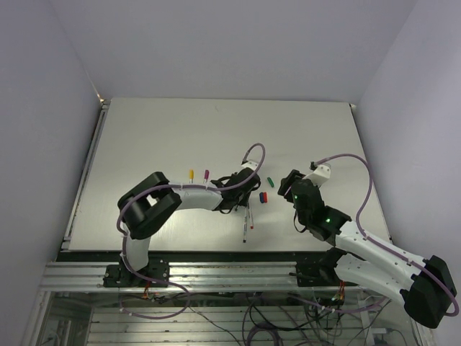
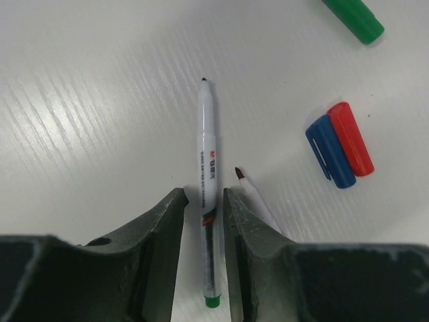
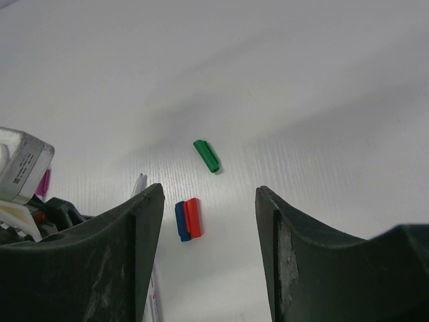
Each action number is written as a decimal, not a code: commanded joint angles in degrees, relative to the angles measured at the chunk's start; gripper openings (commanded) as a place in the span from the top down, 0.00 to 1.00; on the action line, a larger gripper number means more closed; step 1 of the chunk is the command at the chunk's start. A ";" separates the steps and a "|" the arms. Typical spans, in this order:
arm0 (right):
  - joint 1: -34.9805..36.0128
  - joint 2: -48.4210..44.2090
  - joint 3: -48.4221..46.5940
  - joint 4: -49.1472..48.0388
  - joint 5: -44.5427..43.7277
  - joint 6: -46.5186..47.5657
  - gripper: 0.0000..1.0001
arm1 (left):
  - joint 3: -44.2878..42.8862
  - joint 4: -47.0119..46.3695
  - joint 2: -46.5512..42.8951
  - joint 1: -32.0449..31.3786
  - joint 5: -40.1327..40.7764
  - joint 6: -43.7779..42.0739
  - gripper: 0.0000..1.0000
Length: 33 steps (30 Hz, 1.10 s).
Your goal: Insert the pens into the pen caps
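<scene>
In the left wrist view a white pen (image 2: 206, 154) with a green end lies on the table, dark tip pointing away. My left gripper (image 2: 204, 194) straddles its barrel, open, with narrow slits of table on both sides. A second pen (image 2: 258, 201) with a red tip lies just right of the right finger. The blue cap (image 2: 330, 151) and red cap (image 2: 351, 139) lie side by side, the green cap (image 2: 353, 17) farther off. My right gripper (image 3: 210, 191) hovers open and holds nothing, to the right of the red cap (image 3: 193, 217), blue cap (image 3: 181, 221) and green cap (image 3: 207, 155).
An orange-yellow cap (image 1: 191, 174) and a purple cap (image 1: 207, 174) show just beyond the left forearm, each on a pale pen end. Two pens (image 1: 247, 223) reach toward the table's near edge. The arms' grippers stand close together near the caps (image 1: 263, 196).
</scene>
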<state>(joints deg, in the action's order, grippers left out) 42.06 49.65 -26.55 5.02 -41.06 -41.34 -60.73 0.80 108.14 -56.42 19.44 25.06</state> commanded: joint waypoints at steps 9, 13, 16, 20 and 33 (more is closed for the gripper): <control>-0.21 -0.12 -0.10 -0.85 -0.28 -0.34 0.44 | -4.82 18.14 7.20 -0.27 11.12 2.68 0.60; -0.15 -0.51 -0.48 -0.28 -0.44 -0.33 0.44 | -2.39 20.13 5.66 -0.27 10.57 3.89 0.60; -0.15 -0.99 -0.23 -0.54 -0.25 -0.49 0.44 | -0.24 19.43 4.45 -0.27 9.05 3.88 0.63; -0.23 -1.35 -0.04 -0.78 0.03 -0.99 0.44 | 1.02 18.50 4.17 -0.27 5.92 3.57 0.75; -0.33 0.50 -2.33 -0.18 -0.14 2.56 0.49 | 6.99 14.56 2.77 -0.27 -3.39 4.48 0.93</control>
<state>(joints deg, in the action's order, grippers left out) 42.06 48.77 -26.61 5.26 -40.53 -41.06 -59.70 5.82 107.26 -56.38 26.15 28.91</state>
